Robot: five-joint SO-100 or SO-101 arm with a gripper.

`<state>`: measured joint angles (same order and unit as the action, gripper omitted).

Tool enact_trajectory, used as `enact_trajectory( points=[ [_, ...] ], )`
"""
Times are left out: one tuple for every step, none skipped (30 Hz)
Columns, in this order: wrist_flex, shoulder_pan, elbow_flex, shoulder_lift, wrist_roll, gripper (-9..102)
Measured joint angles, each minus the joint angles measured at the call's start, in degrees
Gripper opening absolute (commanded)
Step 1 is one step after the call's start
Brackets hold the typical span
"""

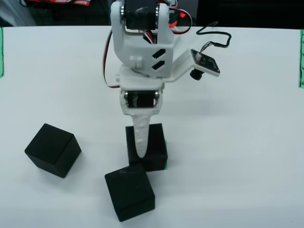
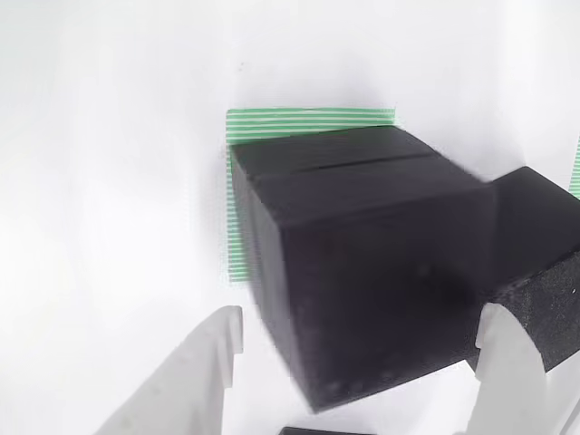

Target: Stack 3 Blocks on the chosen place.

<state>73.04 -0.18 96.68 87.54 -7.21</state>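
Gripper (image 1: 141,151) over middle block (image 1: 153,148), fixed front view; other blocks at 6 (image 1: 129,192) and 9 o'clock (image 1: 52,149) | gripper-mounted view: fingers (image 2: 204,367) spread wide, flanking block (image 2: 362,263) resting on green striped patch (image 2: 308,118).

Front view faces arm; end-effector camera looks down close.

white table (image 1: 247,142) – bare, matte | green strips (image 1: 301,59) – at its left and right edges
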Motion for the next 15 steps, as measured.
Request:
enact_trajectory(
  points=[
    [-0.09,0.00,0.00,0.00,0.00,33],
    [-0.26,0.00,0.00,-0.09,0.00,33],
    [-0.35,0.00,0.00,-0.35,0.00,33],
    [-0.35,0.00,0.00,-0.53,0.00,33],
    [-0.44,0.00,0.00,-0.53,0.00,34],
    [-0.44,0.09,0.00,-0.53,0.00,35],
    [-0.44,0.00,0.00,-0.53,0.00,35],
    [-0.44,0.00,0.00,-0.53,0.00,35],
    [-0.44,0.00,0.09,-0.53,0.00,35],
    [-0.44,0.00,0.18,-0.53,0.00,35],
    [-0.44,0.00,0.18,-0.53,0.00,35],
    [-0.44,0.00,0.18,-0.53,0.00,35],
    [-0.44,0.00,0.18,-0.53,0.00,35],
    [-0.44,0.00,0.18,-0.53,0.00,35],
    [-0.44,0.26,0.09,-0.53,0.00,35]
  ],
)
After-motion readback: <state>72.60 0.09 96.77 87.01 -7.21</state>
